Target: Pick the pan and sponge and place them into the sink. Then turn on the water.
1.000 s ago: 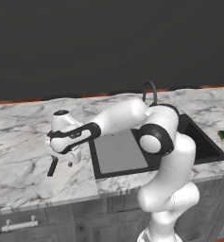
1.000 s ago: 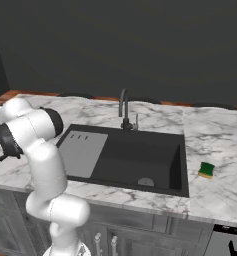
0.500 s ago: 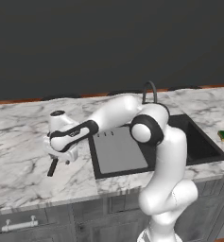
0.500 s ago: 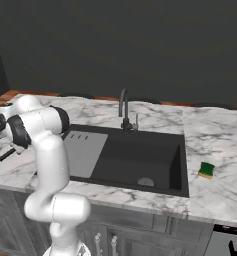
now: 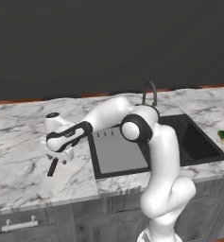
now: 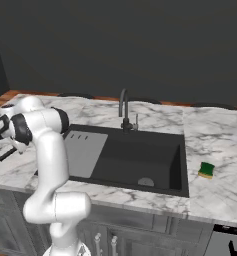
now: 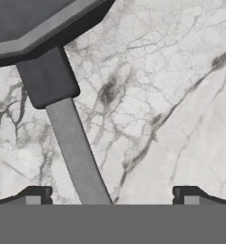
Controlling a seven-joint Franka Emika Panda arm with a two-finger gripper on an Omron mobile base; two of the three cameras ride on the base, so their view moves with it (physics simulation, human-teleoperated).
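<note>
Since a moment ago the arm has swung further out to its left and come down low over the marble counter point(image 5: 19, 160), so the claw point(image 7: 109, 196) now hangs right above the pan point(image 7: 33, 24). That looks like the start of the first job, picking up the pan. The claw is spread wide and holds nothing. In the hand view the pan's long handle point(image 7: 74, 143) runs between the two finger tips point(image 7: 35, 194), closer to the left one, and the round part sits further ahead. The sponge point(image 6: 206, 170) waits on the counter, well apart on the far side of the sink point(image 6: 140, 160).
</note>
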